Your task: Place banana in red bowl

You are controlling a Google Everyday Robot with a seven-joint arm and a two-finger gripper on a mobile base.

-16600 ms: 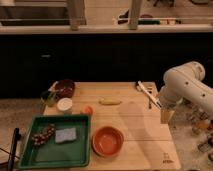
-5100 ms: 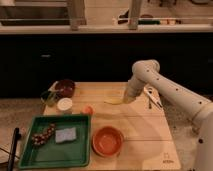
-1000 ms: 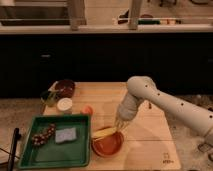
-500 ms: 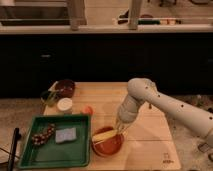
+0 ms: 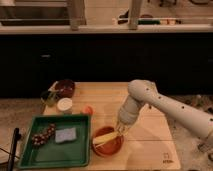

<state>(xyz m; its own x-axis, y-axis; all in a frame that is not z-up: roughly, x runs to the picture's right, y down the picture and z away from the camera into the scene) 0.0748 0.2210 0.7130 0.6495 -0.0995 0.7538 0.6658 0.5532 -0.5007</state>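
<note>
The pale yellow banana [image 5: 103, 137] hangs just over the red bowl [image 5: 111, 148], its left end over the bowl's left rim. My gripper [image 5: 121, 132] is shut on the banana's right end, above the bowl's right side. The arm reaches in from the right, bent down over the wooden table [image 5: 150, 107]. Whether the banana touches the bowl I cannot tell.
A green tray [image 5: 30, 157] at the front left holds dark grapes [image 5: 42, 135] and a blue sponge [image 5: 65, 135]. Behind it stand a white cup [image 5: 64, 104], a small orange fruit [image 5: 88, 110], a dark maroon bowl [image 5: 65, 88] and a green object [image 5: 48, 96].
The gripper has picked up the banana from the table behind the red bowl and brought it forward, so it now hangs over the bowl.
</note>
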